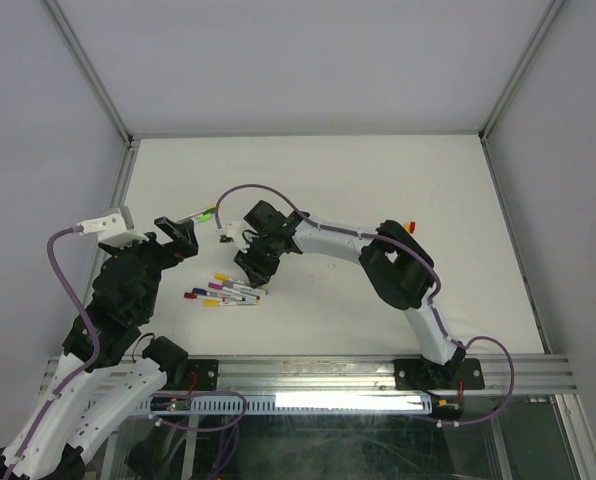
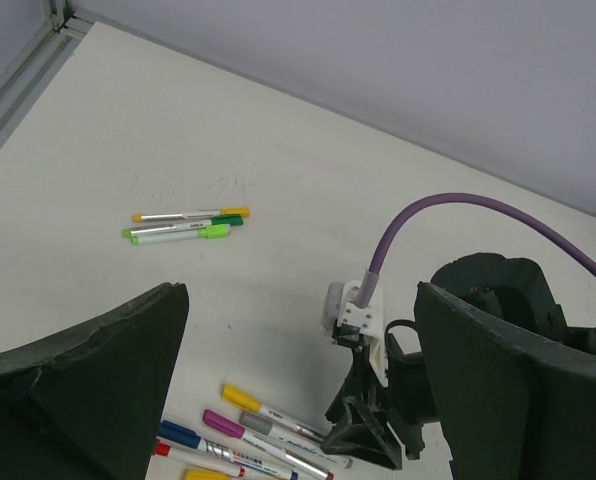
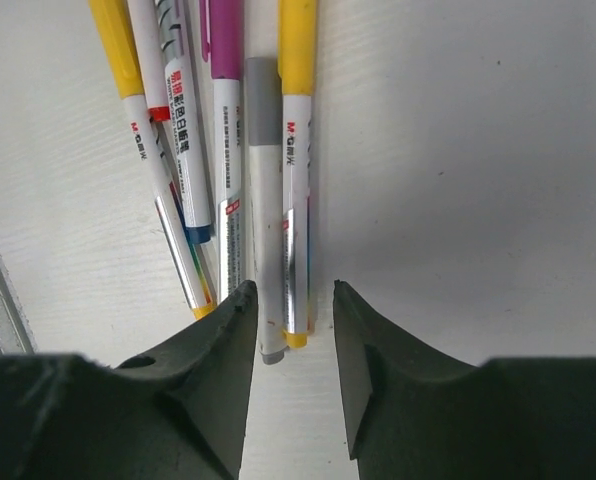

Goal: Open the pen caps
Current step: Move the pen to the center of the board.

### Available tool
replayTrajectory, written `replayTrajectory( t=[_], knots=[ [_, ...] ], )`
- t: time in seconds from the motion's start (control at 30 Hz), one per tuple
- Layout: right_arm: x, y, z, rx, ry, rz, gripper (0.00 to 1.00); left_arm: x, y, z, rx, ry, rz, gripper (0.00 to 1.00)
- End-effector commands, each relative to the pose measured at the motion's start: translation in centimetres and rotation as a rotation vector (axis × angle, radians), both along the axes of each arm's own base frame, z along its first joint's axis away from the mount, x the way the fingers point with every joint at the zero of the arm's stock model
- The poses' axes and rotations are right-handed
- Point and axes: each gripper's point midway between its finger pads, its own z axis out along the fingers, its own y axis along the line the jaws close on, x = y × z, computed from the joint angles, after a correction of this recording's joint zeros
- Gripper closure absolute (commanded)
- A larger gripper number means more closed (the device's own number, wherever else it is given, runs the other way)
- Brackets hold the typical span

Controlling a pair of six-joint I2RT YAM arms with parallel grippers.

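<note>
Parted right jaws are poised astride the pens (image 3: 268,250), left jaws spread empty; no pen caps (image 3: 296,50) are seen removed.

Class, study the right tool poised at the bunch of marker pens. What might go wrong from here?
1. The right tool straddles the tail ends of both the grey-capped white marker pen and the yellow-capped white marker pen, lying side by side; closing may pinch two together.
2. The purple-capped white marker pen lies right beside one fingertip; it may get nudged, scattering the bunch.
</note>
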Motion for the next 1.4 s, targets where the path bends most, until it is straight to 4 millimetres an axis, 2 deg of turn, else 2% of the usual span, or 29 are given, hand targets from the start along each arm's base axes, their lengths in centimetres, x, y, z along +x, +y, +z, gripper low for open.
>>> replayTrajectory(
  t=[0.0,0.53,0.83,1.0,1.23,1.37],
  knots=[
    [0.9,1.4,1.6,0.05,-0.01,-0.017,0.63,0.4,-0.3,0.7,0.005,-0.03,-0.014,0.01],
    [1.8,0.9,0.4,-0.003,-0.056,-0.035,0.79,0.4,-0.6,0.7,0.007,-0.028,-0.029,0.01],
    [4.4,-1.1,-0.3,-0.084,-0.183,-0.064,0.91,0.4,-0.6,0.6,0.011,-0.026,-0.032,0.01],
    [5.8,-3.9,0.0,-0.131,-0.238,-0.086,0.94,0.4,-0.7,0.6,0.011,-0.027,-0.035,0.01],
    [7.3,-9.9,0.0,-0.218,-0.288,-0.123,0.93,0.5,-1.1,0.6,0.01,-0.028,-0.052,0.01],
    [8.0,-12.6,0.0,-0.25,-0.279,-0.142,0.9,0.6,-1.6,0.6,-0.003,-0.032,-0.075,0.01]
  ],
)
